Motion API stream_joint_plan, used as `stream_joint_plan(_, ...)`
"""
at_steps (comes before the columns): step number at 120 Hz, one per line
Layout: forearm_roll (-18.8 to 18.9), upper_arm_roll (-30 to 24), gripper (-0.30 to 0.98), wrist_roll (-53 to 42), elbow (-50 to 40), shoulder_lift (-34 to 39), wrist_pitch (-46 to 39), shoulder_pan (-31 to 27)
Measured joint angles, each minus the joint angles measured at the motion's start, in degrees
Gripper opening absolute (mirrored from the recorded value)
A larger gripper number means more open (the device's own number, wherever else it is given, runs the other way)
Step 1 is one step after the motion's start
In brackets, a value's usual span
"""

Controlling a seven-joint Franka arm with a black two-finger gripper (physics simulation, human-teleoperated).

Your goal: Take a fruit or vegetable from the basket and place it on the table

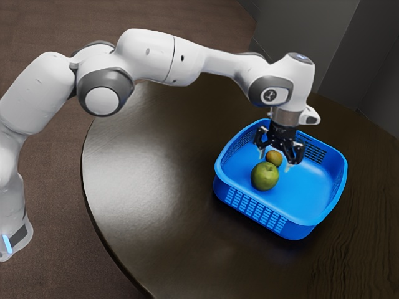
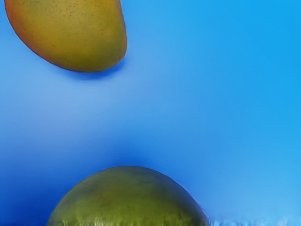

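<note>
Exterior view. Item: blue basket (image 1: 299,228), slatted walls, on my dark worktop (image 1: 149,168); its far wall is partly masked by my pincer (image 1: 275,160). The worktop runs out of frame at the lower edge, as does my arm (image 1: 146,56) at the exterior view's left. Item: green fruit (image 1: 264,177), large, rounded, glossy, a small dimple on top, in the basket. Item: yellow fruit (image 1: 274,158), smaller, brownish-yellow, also in the basket, its lower part overlapped by the green one. Pincer: over the basket, pointing down, fingers well apart, hold of nothing; I cannot tell how high the tips stand above the basket floor. Open room: bare basket floor from the fruit toward the exterior view's right, bounded by the raised rim; outside, worktop toward the exterior view's left, out to its curved edge.

Wrist view. Green fruit: cut off, only a smooth olive dome, blurred where it meets the frame. Yellow fruit: likewise cut off, finely speckled, reddish-orange along one side, a dark shadow beneath. Blue floor shows between the two.
</note>
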State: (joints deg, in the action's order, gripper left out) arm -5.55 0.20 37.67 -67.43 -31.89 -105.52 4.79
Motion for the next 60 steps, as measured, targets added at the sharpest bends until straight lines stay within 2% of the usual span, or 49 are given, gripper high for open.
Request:
stream_joint_plan(29, -3.5, 3.1, 0.66, -1.4, -3.8, 1.8, 0.0, 1.5)
stream_joint_plan(60, -6.7, 3.5, 0.65, -2.4, -7.2, 1.3, -0.9, 1.6)
